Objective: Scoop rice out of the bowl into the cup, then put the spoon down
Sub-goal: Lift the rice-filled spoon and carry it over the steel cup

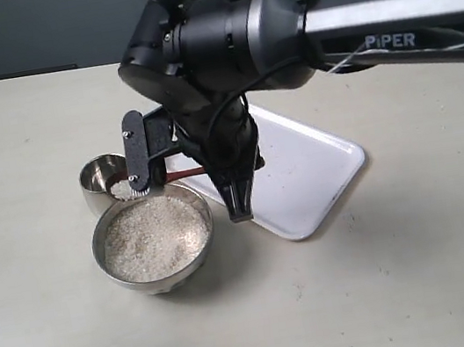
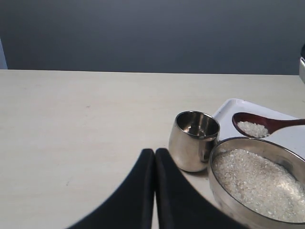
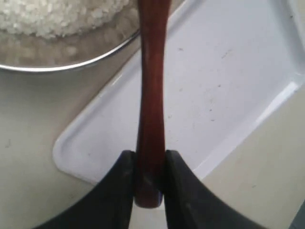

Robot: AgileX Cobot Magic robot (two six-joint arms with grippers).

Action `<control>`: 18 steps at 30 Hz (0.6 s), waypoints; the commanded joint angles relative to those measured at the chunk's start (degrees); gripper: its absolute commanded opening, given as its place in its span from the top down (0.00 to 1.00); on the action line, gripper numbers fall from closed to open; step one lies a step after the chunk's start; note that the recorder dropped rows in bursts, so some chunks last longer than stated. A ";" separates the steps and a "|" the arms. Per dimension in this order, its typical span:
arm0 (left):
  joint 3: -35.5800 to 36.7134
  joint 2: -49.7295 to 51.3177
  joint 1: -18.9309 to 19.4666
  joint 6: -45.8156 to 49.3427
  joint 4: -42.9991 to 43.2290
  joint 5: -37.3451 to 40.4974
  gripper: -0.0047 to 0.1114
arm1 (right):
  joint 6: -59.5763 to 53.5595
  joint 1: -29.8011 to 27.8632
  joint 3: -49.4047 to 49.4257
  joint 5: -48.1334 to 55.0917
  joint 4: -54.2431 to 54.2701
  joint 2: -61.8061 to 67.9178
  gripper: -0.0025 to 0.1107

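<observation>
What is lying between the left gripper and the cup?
Only a wide bare stretch of table. In the left wrist view the shut left gripper is well away from the cup, and nothing is in the gap.

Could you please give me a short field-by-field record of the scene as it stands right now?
right gripper: shut on the spoon's handle
spoon: held roughly level, clear of the bowl, scoop near the cup
spoon load: a small heap of rice
left gripper: shut, holding nothing, apart from the cup
bowl: on the table, well filled with rice
cup: upright, close beside the bowl; contents unclear
tray: white, flat, below the spoon's handle
</observation>
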 commanded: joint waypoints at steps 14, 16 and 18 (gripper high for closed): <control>-0.23 -0.30 -0.37 -0.38 0.08 -0.89 0.96 | -4.44 -3.83 -8.47 -3.54 4.45 6.35 0.99; -0.23 -0.30 -0.37 -0.38 0.08 -0.89 0.96 | -5.20 -4.37 -9.74 -3.77 5.83 7.24 0.99; -0.23 -0.30 -0.37 -0.38 0.08 -0.89 0.96 | -5.78 -5.05 -11.28 -3.77 7.04 8.41 0.99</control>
